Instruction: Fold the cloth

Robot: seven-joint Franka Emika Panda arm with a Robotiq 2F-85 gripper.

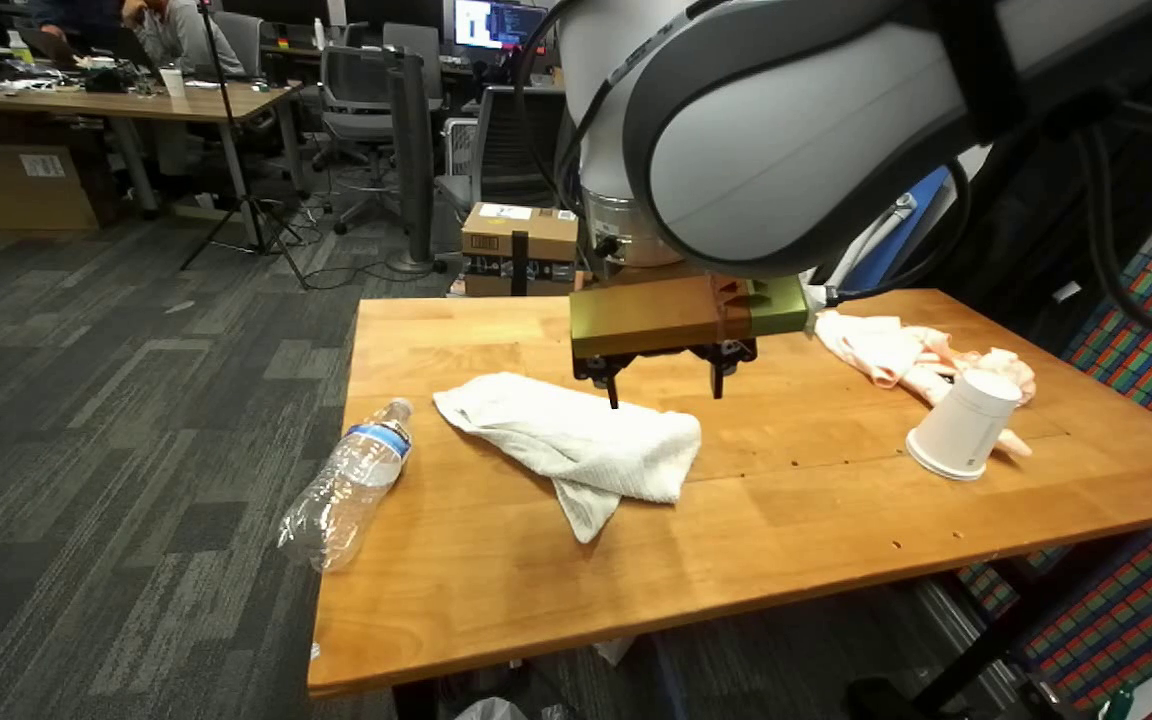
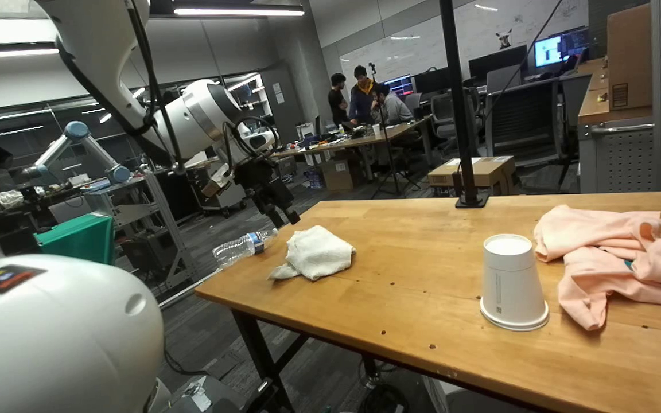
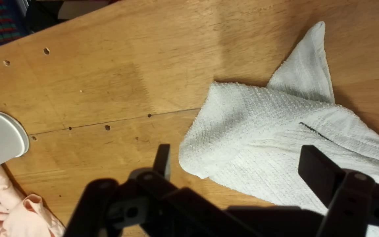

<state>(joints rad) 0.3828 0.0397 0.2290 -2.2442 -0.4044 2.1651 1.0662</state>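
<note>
Currently | hand (image 1: 666, 400) spread wide above table (image 1: 786, 520) | cloth (image 1: 586, 432) loosely folded, one corner jutting

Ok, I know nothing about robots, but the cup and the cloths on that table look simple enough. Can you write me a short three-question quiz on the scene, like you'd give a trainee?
1. Multiple choice. How does the white cloth lie?
A) spread out flat, unfolded
B) loosely folded over, with one corner sticking out
C) held up in the air

2. True or false? The paper cup stands upside down, near the pink fabric.

3. Fill in the gap. The end effector is open and is holding ____.

Key: 1. B. 2. True. 3. nothing.
</note>
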